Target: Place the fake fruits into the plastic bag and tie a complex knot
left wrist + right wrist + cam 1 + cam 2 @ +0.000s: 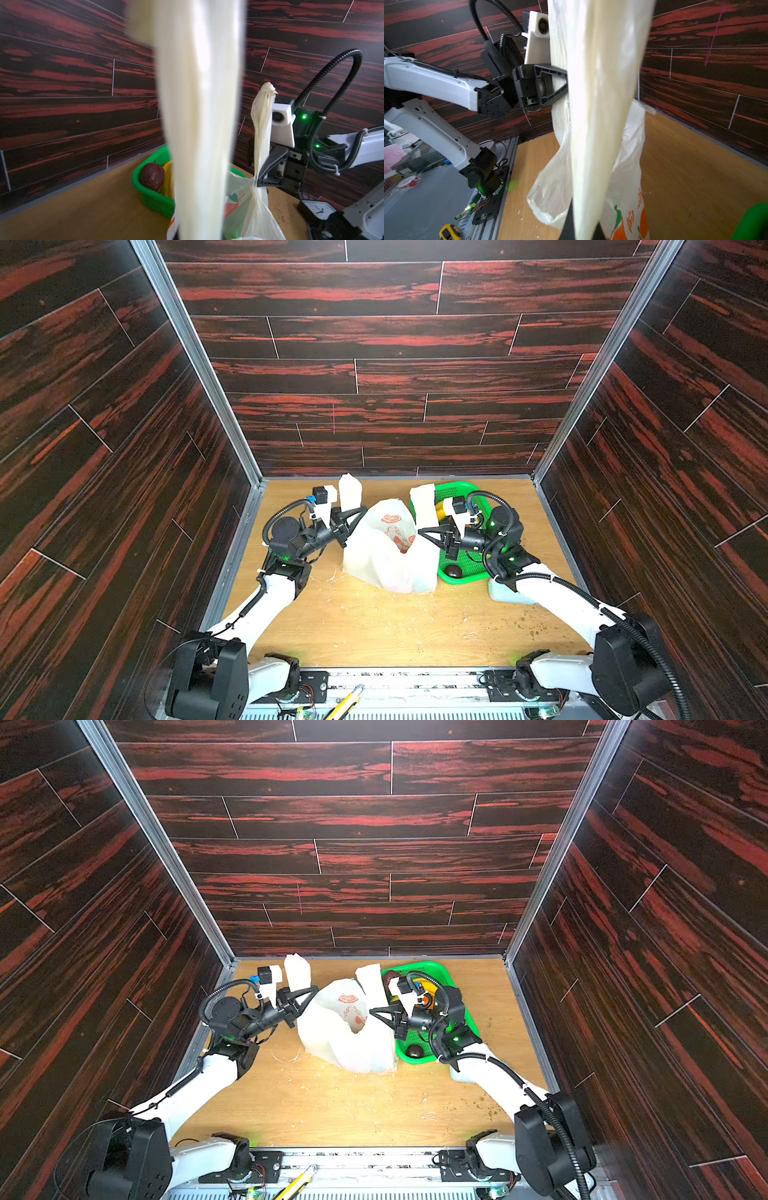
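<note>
I have the bag (386,560) standing open on the table (374,626), with both its straps held upright. My left claw (360,513) is pressed together on the strap at the bag's left side. My right claw (422,531) pinches the strap at the bag's right side. Just beside the bag, on its right, sits the green basket (459,581) with a dark round fruit (453,571) and a banana (439,512) in it. I cannot tell whether any fruit lies inside the bag.

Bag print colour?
Orange fruit with green leaves on the cream plastic bag; clearest in right wrist view.
</note>
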Available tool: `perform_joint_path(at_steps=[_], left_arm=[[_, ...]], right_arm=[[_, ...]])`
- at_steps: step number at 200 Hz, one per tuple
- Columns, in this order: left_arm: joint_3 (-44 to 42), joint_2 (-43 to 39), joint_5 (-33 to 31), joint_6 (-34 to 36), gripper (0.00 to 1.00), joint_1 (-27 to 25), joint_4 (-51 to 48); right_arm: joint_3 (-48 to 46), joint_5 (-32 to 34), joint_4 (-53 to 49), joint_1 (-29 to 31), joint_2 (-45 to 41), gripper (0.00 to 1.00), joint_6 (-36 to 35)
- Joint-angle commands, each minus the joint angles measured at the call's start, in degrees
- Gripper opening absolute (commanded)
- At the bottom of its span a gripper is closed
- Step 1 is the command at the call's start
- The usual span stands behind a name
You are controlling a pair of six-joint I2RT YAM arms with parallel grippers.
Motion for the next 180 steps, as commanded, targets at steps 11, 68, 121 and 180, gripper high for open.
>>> perform_joint_path(at_steps=[11,68,121,180], left_arm=[[0.94,-3.69,-0.98,5.53,0.0,0.3,-7.31],[5.36,-11.76,-6.9,16.69,0.0,0.3,-36.78],[5.62,-15.09,-10.47,18.61,0.0,0.28,-41.49],[5.58,-14.15,-5.46,18.07,0.0,0.3,-38.1]], right_arm=[[3.16,-0.27,-1.47,-1.16,0.43,0.0,-1.32],[7.86,2.02,-16.41,-4.47,-0.88,0.0,-9.5],[5.86,-1.24,-15.59,-10.48,-3.21,0.0,-8.0],[6.11,-5.1,-15.34,-11.04,-3.13,0.0,-7.75]])
